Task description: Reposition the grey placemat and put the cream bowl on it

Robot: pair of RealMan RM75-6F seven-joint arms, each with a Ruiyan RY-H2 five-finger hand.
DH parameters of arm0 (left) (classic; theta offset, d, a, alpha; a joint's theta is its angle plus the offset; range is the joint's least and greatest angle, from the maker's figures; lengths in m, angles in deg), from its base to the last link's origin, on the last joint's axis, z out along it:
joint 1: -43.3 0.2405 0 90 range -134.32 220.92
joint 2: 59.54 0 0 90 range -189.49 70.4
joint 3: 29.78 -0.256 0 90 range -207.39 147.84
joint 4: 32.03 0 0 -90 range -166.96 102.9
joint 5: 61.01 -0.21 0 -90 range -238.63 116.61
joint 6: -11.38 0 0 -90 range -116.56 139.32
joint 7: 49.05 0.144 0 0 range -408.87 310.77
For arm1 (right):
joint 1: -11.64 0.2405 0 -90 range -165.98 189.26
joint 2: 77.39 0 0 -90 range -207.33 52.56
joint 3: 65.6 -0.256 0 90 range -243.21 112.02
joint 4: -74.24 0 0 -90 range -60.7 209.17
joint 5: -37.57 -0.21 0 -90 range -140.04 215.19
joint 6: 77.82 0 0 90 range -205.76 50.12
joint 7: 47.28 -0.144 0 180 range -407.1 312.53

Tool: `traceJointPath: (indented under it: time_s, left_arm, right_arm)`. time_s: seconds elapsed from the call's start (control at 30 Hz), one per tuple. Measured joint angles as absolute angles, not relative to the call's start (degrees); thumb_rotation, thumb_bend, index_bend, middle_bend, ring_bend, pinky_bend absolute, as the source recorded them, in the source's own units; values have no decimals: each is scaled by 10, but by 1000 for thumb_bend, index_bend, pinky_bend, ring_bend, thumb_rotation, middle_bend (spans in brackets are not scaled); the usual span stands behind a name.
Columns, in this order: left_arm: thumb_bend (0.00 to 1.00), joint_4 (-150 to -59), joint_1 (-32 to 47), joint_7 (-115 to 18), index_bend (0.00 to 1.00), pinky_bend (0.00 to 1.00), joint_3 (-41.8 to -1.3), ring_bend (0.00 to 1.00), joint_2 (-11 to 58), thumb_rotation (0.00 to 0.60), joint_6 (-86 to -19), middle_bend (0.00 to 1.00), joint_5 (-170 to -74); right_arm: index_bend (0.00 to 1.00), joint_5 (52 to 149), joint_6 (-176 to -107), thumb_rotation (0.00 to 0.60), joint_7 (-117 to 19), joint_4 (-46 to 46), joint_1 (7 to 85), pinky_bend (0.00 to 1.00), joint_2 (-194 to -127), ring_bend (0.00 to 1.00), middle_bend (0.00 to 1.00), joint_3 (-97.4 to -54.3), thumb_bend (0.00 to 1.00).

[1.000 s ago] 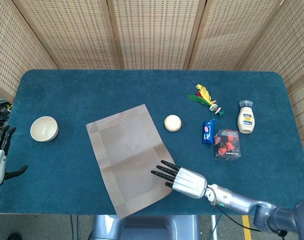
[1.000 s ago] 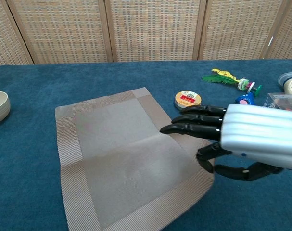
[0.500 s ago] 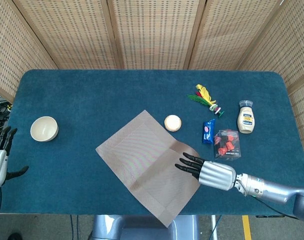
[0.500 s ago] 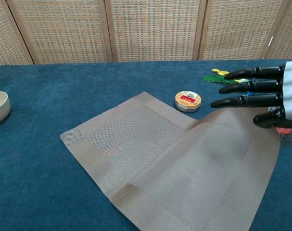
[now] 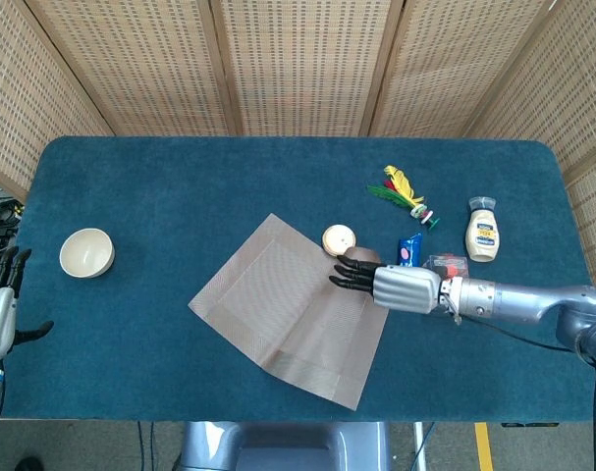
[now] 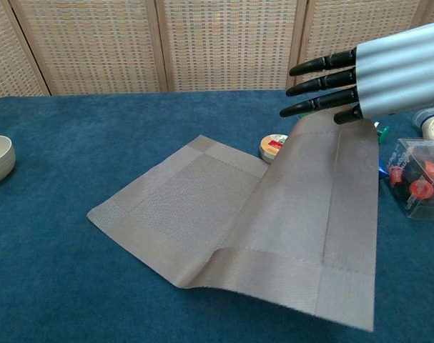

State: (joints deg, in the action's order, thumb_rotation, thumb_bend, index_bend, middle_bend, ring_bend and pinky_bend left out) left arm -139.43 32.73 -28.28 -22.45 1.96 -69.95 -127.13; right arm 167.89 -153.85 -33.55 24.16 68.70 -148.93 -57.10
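1. The right hand (image 6: 374, 68) is up off the tabletop (image 5: 180, 177) now, pinching one edge of the grey placemat (image 5: 278, 294). A second ago it lay low over the mat's near corner; now that side is lifted and hangs from the hand like a flag in the chest view.
2. The mat has swung. It was lying short-side toward the robot, and now it sits turned and dragged toward the small round tin (image 5: 338, 238), with the raised edge just beside that tin and the far half flat on the cloth.
3. The fingers (image 6: 320, 78) point straight out above the mat with the thumb tucked below, so the hold is a pinch, not a full wrap.
4. The cream bowl (image 5: 86, 252) has not budged. It stands well apart from the mat, on the side away from the tin, untouched.
5. The left hand (image 5: 1, 314) waits at the tabletop's edge nearer the bowl, fingers spread, holding nothing.
6. My read: the repositioning is under way but not finished. The mat needs laying flat before the bowl can go on it.
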Motion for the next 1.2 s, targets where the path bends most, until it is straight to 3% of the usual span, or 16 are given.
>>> traceJointPath:
  time_s: [0.37,0.43,0.5,0.53,0.57,0.63,0.87,1.2]
  left_arm:
    - [0,-1389,323,-280,0,0,-223,0,20,600,-692,0,-1258]
    - [0,-1389,322,-278,0,0,-223,0,21,600,-690,0,-1258]
    - [0,-1390,322,-278,0,0,-224,0,21,600,-690,0,-1258]
    - [0,-1391,322,-278,0,0,-224,0,21,600,-691,0,-1259]
    - [0,-1392,322,-278,0,0,-224,0,21,600,-692,0,-1261]
    - [0,-1393,322,-279,0,0,-226,0,21,600,-691,0,-1263]
    - [0,-1388,319,-293,0,0,-233,0,19,600,-680,0,-1284]
    - [0,-1321,293,-351,0,0,-249,0,45,600,-643,0,-1378]
  right_arm:
    - [697,1666,-1510,600,-373,375,699,0,-1520,0,28,-548,596]
    - [540,1660,-1507,600,-376,390,696,0,-1521,0,7,-545,528]
    - [232,1650,-1505,600,-377,404,690,0,-1523,0,0,-544,330]
    - [87,1645,-1504,600,-376,408,686,0,-1523,0,0,-544,178]
    - [15,1639,-1503,600,-374,409,683,0,-1523,0,0,-546,66]
    - [0,1619,-1503,600,-367,408,672,0,-1524,0,0,-553,0]
    - [0,1512,-1525,600,-338,300,607,0,-1489,0,0,-602,0]
    - [0,1348,-1575,600,-348,-34,462,0,-1387,0,0,-643,0]
